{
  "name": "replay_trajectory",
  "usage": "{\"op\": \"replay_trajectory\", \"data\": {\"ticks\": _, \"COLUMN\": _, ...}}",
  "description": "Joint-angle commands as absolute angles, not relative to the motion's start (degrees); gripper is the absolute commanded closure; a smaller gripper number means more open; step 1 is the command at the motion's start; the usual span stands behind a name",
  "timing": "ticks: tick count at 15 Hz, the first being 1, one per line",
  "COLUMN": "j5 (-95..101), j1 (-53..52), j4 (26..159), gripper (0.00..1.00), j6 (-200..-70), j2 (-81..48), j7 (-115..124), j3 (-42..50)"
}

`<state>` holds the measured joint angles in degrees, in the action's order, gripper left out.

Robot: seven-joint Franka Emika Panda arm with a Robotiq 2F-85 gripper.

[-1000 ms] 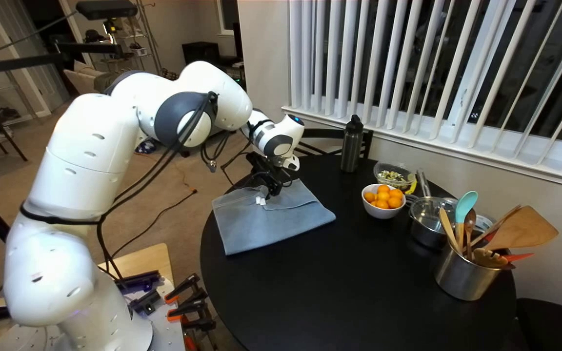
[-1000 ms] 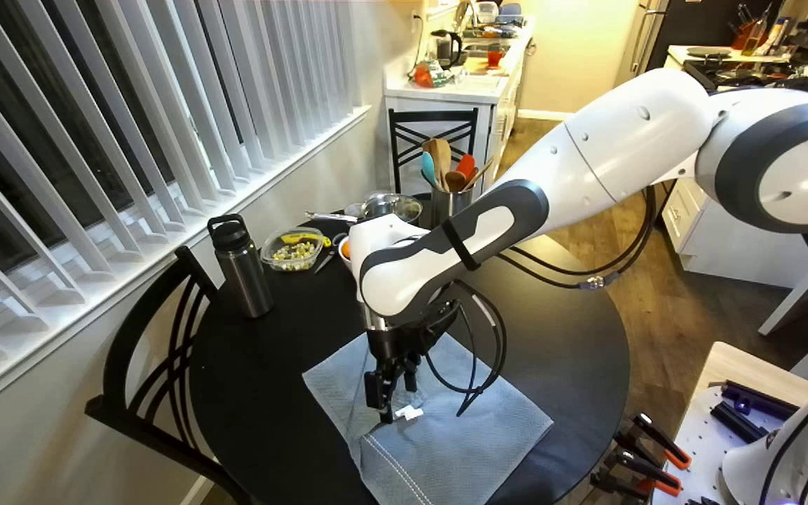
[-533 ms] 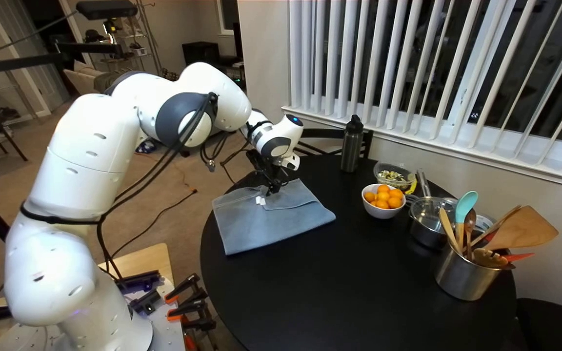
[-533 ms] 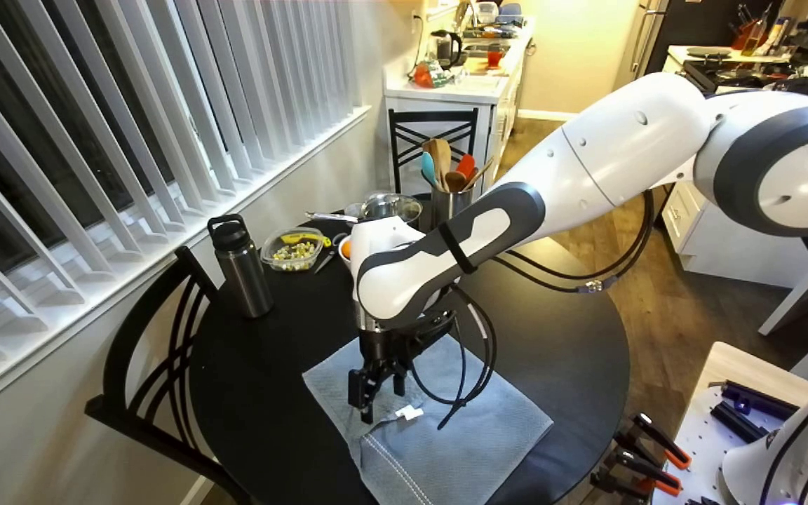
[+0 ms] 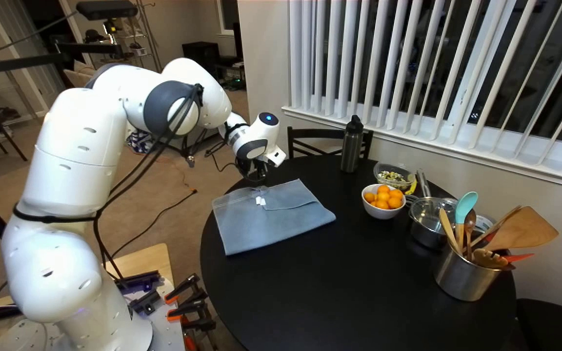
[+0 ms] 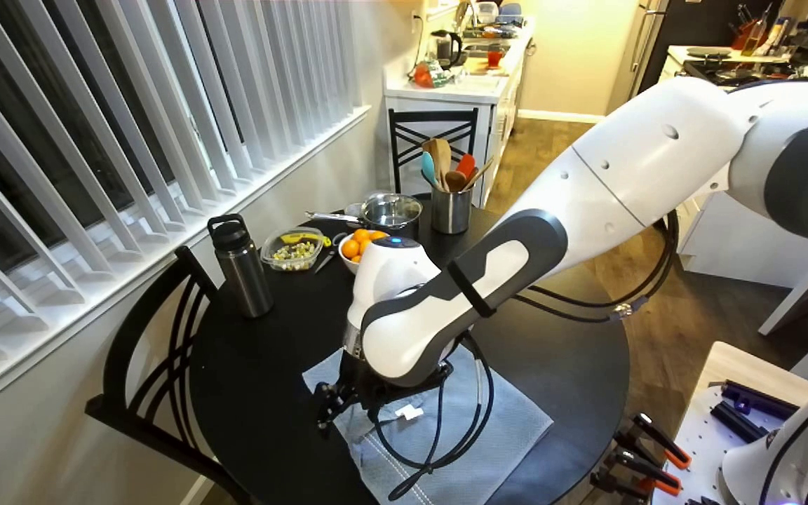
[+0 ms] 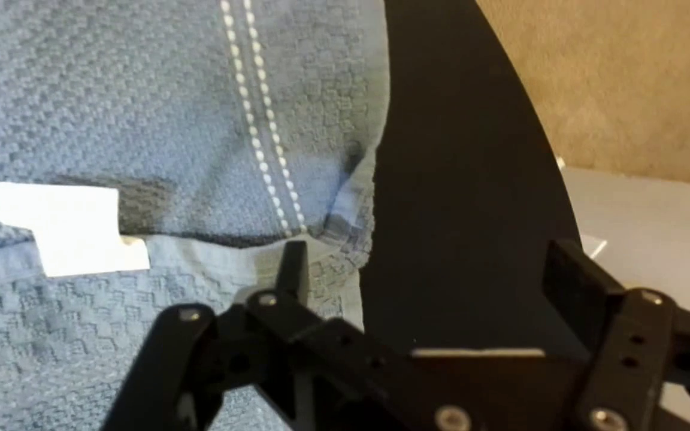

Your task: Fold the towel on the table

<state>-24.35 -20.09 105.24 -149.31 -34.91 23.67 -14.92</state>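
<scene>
1. One towel [image 5: 271,224] lies far left on the table [image 5: 359,273], probably for the arm [image 5: 78,156] to reach easily.
2. The fingers [image 7: 292,270] gape wide, holding nothing, seemingly set to straddle the towel's edge.

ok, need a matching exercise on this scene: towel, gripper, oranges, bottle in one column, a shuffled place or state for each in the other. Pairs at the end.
Things
1. towel
2. gripper
3. oranges
4. bottle

Places and states
A. standing upright, black lid on top
B. lying on the table, white tag showing
C. piled in a white bowl
D. wide open, holding nothing

Pairs: 1-B; 2-D; 3-C; 4-A
</scene>
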Motion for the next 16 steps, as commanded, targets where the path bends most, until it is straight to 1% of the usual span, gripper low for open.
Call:
{"op": "replay_trajectory", "data": {"ticks": 1, "j5": -25.9, "j1": -21.4, "j4": 113.2, "gripper": 0.00, "j6": -158.2, "j2": -29.5, "j7": 30.9, "j3": -12.7}}
{"op": "replay_trajectory", "data": {"ticks": 5, "j5": -23.7, "j1": -23.4, "j4": 118.9, "gripper": 0.00, "j6": -164.3, "j2": -27.9, "j7": 40.0, "j3": -6.8}}
{"op": "replay_trajectory", "data": {"ticks": 7, "j5": -22.2, "j1": -25.3, "j4": 121.1, "gripper": 0.00, "j6": -165.3, "j2": -27.3, "j7": 45.9, "j3": -3.1}}
{"op": "replay_trajectory", "data": {"ticks": 9, "j5": -20.2, "j1": -27.9, "j4": 122.1, "gripper": 0.00, "j6": -163.3, "j2": -26.9, "j7": 53.4, "j3": 0.6}}
{"op": "replay_trajectory", "data": {"ticks": 10, "j5": -20.6, "j1": -23.5, "j4": 118.9, "gripper": 0.00, "j6": -163.5, "j2": -29.5, "j7": 47.1, "j3": -3.6}}
{"op": "replay_trajectory", "data": {"ticks": 16, "j5": -19.9, "j1": -23.3, "j4": 118.8, "gripper": 0.00, "j6": -163.4, "j2": -29.7, "j7": 48.1, "j3": -3.8}}
